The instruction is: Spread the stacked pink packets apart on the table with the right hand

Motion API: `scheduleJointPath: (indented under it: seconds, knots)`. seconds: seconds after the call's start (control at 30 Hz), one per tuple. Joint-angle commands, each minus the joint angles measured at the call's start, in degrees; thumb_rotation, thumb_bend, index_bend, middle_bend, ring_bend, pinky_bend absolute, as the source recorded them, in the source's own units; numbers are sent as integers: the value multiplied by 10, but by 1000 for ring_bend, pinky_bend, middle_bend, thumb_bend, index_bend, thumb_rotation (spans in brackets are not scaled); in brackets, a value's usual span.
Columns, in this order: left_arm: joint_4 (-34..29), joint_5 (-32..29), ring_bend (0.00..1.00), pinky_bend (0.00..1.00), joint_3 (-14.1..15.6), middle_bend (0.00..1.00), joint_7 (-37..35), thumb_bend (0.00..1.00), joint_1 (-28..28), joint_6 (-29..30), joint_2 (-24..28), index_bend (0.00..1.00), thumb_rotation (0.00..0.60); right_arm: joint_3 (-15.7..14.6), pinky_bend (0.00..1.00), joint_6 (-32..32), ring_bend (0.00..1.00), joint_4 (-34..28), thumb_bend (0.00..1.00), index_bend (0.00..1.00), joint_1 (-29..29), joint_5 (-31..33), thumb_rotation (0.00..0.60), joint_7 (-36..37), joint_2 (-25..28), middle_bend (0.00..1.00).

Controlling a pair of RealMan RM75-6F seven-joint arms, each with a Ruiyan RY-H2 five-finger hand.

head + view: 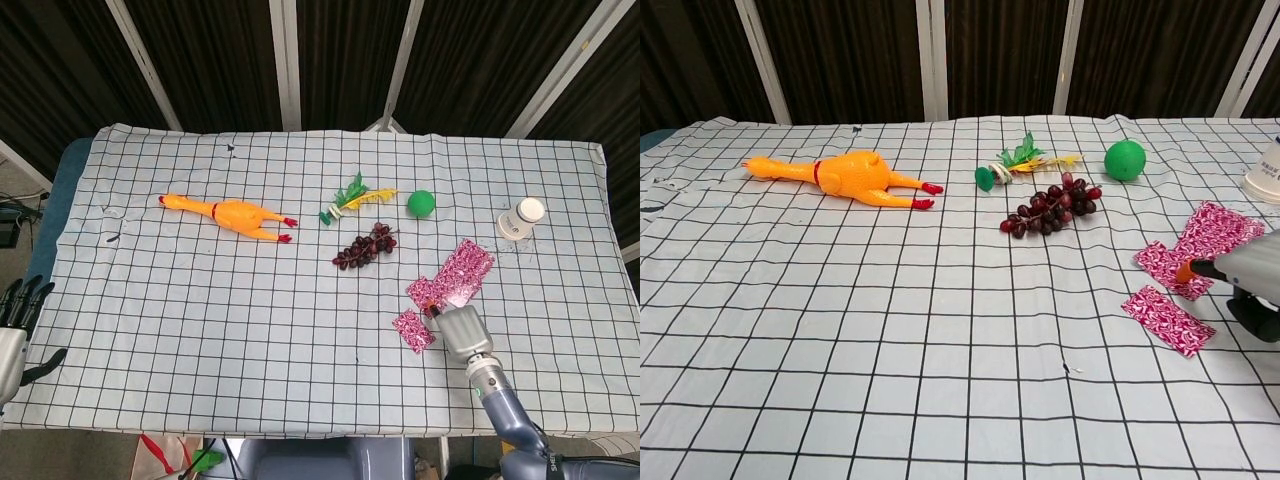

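Observation:
The stack of pink patterned packets [466, 267] [1215, 228] lies on the checked cloth at the right. One packet [422, 291] [1162, 265] sticks out from its lower left end, flat on the cloth. A further packet [412, 330] [1167, 319] lies alone nearer the front. My right hand [457, 331] [1246, 279] reaches in from the front right, and its orange fingertip [1186, 270] presses on the slid-out packet; it holds nothing. My left hand [16, 318] hangs off the table's left front corner with fingers spread and empty.
A white jar [522, 218] stands behind the stack at the far right. A green ball [421, 203], a bunch of dark grapes [365, 246] and a green-yellow feathered toy [352, 197] lie mid-table. A rubber chicken [232, 214] lies to the left.

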Motion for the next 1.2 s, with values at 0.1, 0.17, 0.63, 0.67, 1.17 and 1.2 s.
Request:
scheduleJointPath:
  seconds: [0.1,0.17,0.63,0.67,1.17,1.2]
  knots:
    - [0,-1,29,169,-1,33,-1,270,0,0,1,107,600,5,624,-8,830,3,738,184,16,22,600,-23,-22,817]
    - [1,-1,29,169,-1,33,-2,271,0,0,1,107,600,7,624,-10,831,6,737,184,22,32,600,-32,-29,817]
    - [1,-4,29,169,-1,33,-5,271,-1,-2,2,107,600,30,624,-9,832,12,762,184,70,96,600,-81,-66,821]
    - [1,-4,29,169,-1,32,-5,271,-1,-2,2,107,600,32,624,-9,832,13,762,184,73,102,600,-82,-68,822]
    - [1,-5,29,169,-1,33,-6,271,-2,-5,3,107,600,51,624,15,832,2,762,184,92,127,600,-61,-56,821]
    - [1,-5,29,169,-1,33,-6,271,-2,-5,3,107,600,51,624,17,832,1,762,184,92,127,600,-59,-55,821]
